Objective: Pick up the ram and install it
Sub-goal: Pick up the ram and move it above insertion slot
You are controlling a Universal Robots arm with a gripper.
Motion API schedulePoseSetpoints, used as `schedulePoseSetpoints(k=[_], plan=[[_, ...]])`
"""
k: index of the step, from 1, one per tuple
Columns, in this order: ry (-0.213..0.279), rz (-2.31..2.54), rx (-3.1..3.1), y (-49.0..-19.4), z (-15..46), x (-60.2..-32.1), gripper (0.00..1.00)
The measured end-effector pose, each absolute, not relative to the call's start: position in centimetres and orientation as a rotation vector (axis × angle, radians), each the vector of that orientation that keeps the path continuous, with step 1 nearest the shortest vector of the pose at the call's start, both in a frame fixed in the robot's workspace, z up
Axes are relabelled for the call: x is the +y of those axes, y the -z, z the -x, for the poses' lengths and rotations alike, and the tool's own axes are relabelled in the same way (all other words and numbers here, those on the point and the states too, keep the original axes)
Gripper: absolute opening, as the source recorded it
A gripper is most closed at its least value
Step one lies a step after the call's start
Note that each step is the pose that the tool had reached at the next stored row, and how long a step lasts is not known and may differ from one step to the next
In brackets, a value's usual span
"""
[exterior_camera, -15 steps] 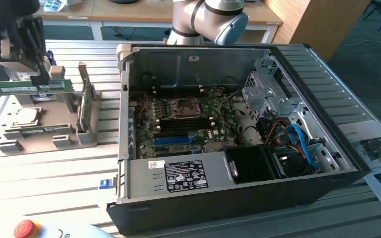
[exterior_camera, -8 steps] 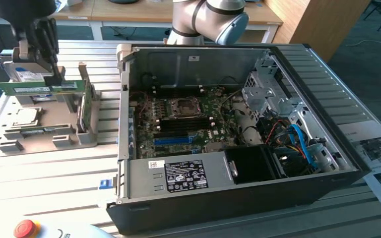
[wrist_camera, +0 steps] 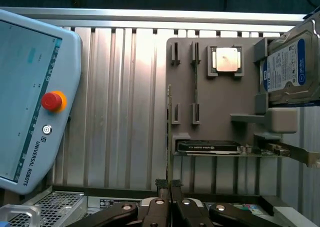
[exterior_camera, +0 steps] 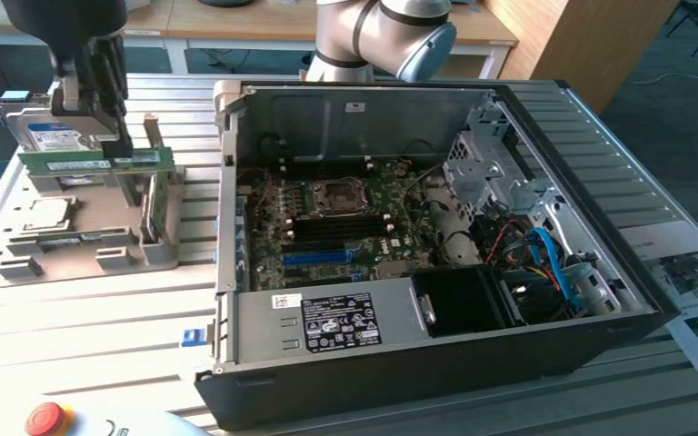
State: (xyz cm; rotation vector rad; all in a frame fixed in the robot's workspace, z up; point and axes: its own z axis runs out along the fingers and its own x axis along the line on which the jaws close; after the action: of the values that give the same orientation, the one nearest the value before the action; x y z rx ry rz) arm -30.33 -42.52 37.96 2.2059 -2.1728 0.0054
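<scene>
The ram (exterior_camera: 83, 163) is a long green stick with a white label. It hangs level above the grey parts holder (exterior_camera: 83, 262) at the exterior view's left. My black gripper (exterior_camera: 115, 148) comes down onto its top edge and is shut on it. In the wrist view the fingers (wrist_camera: 161, 186) are pressed together, and the ram (wrist_camera: 169, 117) shows edge-on as a thin line running away from them along the holder's edge (wrist_camera: 220, 107). The open computer case (exterior_camera: 446, 359) lies to the exterior view's right, with the blue slots (exterior_camera: 319, 257) on its motherboard.
A silver hard drive (exterior_camera: 48, 136) with a blue label stands behind the ram in the holder. A CPU (exterior_camera: 46, 215), another thin stick (wrist_camera: 195, 82) and a black card (wrist_camera: 210, 147) also sit there. A teach pendant (wrist_camera: 30, 97) lies on the slatted table, and papers (exterior_camera: 689, 272) lie beside the case.
</scene>
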Motion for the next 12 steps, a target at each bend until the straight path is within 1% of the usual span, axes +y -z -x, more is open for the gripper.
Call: schedulePoseSetpoints(k=[12], plan=[[-0.004, -2.206, -2.172, -38.0, 27.7, -42.8, 0.12]])
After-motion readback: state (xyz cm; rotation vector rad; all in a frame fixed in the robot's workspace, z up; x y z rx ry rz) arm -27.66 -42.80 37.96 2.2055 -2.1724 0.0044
